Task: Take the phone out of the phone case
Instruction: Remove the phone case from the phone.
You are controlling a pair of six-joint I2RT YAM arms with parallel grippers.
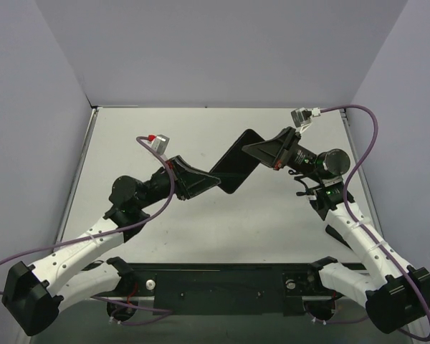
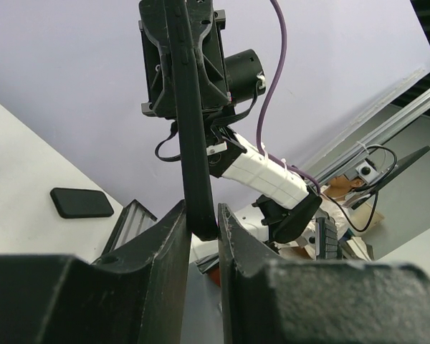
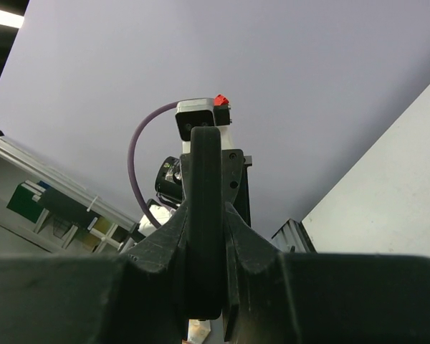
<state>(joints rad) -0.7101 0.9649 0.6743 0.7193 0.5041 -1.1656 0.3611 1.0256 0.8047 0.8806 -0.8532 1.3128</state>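
White table (image 1: 193, 129); grey walls (image 1: 222, 50)

The phone case (image 1: 236, 161) looks matt black, with a smooth edge. The left pincer (image 1: 216, 180) and right pincer (image 1: 247, 148) are grainy, dull black plastic. The surface (image 1: 172, 136) is matt pale grey. The purple cable (image 1: 378, 135) has a smooth sheath.

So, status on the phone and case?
Left end effector shut on cased phone; right end effector shut on its far end. Held above table, no separation visible. Flat black item lies on table, not in the way.
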